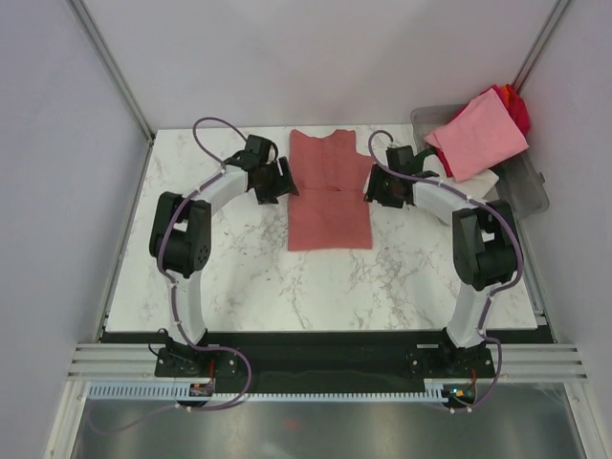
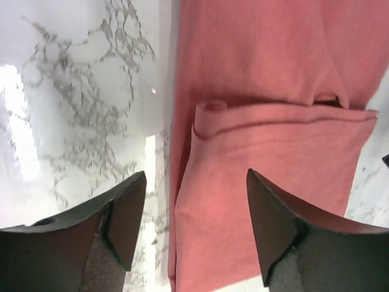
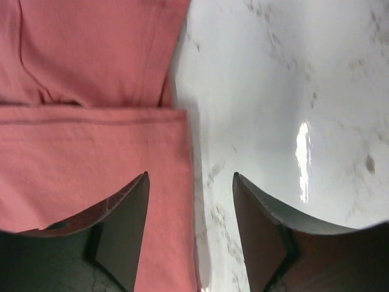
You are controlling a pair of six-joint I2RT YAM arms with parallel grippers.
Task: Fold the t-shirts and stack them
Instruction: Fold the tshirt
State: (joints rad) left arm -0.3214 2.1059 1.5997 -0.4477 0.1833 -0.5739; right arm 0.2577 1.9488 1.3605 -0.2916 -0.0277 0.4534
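Brick-red t-shirt (image 1: 330, 196) at centre, 1 cross-fold in — more folding + stacking to go. L gripper (image 2: 196, 176), R gripper (image 3: 190, 176) both wide, empty, flanking it. Pink t-shirt (image 1: 476, 139) lies far right.

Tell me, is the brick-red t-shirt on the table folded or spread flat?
Folded, at least partly: the brick-red t-shirt has a hemmed edge lying across its middle, over another layer.

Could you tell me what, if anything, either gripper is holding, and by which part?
Nothing is held: the left gripper and right gripper both stand open over the side edges of the brick-red t-shirt.
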